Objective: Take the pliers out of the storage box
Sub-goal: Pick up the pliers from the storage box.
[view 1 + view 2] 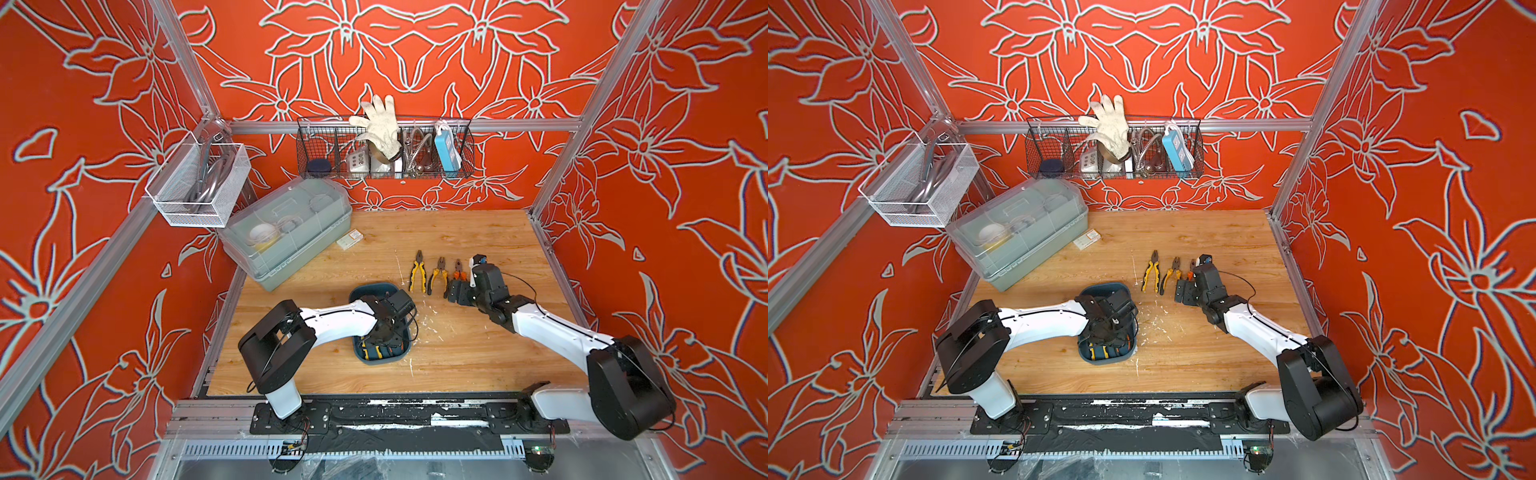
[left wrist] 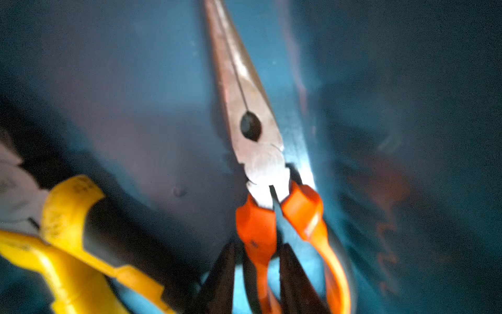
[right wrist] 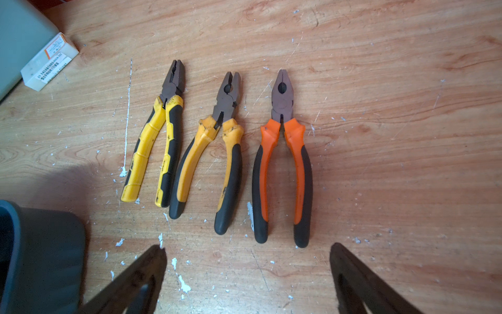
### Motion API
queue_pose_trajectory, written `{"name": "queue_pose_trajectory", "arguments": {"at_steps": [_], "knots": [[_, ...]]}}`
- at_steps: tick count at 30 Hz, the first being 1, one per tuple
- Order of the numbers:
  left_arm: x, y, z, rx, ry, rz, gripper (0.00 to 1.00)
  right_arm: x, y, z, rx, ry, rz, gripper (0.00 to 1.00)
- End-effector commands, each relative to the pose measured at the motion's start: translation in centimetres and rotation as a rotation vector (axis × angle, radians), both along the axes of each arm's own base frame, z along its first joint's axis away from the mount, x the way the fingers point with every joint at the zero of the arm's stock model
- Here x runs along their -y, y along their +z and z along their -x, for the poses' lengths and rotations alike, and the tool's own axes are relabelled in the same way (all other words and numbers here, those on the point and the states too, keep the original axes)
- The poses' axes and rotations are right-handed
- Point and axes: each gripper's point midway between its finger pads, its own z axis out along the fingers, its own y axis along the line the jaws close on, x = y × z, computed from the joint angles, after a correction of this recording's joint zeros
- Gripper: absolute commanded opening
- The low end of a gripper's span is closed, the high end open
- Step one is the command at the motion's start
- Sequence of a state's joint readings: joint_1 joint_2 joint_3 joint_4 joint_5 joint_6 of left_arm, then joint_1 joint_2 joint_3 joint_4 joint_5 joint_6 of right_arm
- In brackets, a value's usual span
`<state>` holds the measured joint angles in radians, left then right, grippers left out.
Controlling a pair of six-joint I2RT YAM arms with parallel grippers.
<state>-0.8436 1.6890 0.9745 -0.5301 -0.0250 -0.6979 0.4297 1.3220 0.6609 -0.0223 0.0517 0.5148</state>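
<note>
- The left gripper (image 2: 256, 247) is down inside the storage box (image 1: 368, 289). Its fingers (image 2: 220, 280) stand on both sides of one handle of the orange long-nose pliers (image 2: 260, 163). Whether they clamp it, I cannot tell.
- The yellow pliers (image 2: 68, 217) lie beside them in the box.
- The right gripper (image 3: 248, 248) hangs wide apart and holds nothing, over the table (image 3: 394, 136) near three pliers (image 3: 214, 152) that lie in a row.

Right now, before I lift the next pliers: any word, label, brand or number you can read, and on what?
No text is legible.
Small white carton beside the grey-green bin: orange label and dark print lines, too blurred to read.
Yellow-handled pliers in the storage box: faint handle marks, blurred.
</note>
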Motion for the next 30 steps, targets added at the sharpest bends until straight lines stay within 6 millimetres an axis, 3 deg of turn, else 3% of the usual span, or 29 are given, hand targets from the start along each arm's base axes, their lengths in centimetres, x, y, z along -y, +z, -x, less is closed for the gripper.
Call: {"name": "queue_pose_trajectory", "arguments": {"at_steps": [1,8,15,19,25,30], "knots": [[-1.0,-0.9,0.8,-0.027,0.006,-0.049,0.24,-0.3,0.7,-0.5,0.004,0.006,-0.001,0.97],[-1.8,2.5,-0.3,0.065,0.015,-0.056,0.04,-0.3,0.6,-0.4,0.0,0.008,-0.002,0.97],[-2.0,9.9,-2.4,0.277,0.008,0.01,0.0,-0.3,0.7,-0.5,0.001,0.005,-0.003,0.97],[-0.9,13.9,-4.4,0.445,0.01,0.132,0.0,-0.3,0.6,-0.4,-0.001,0.003,-0.008,0.97],[1.8,15.6,-6.3,0.633,0.025,0.374,0.0,0.6,0.7,-0.3,0.008,-0.036,0.016,0.96],[0.6,13.7,-5.7,0.698,0.022,0.4,0.0,1.2,1.1,-0.1,0.031,-0.061,0.017,0.97]]}}
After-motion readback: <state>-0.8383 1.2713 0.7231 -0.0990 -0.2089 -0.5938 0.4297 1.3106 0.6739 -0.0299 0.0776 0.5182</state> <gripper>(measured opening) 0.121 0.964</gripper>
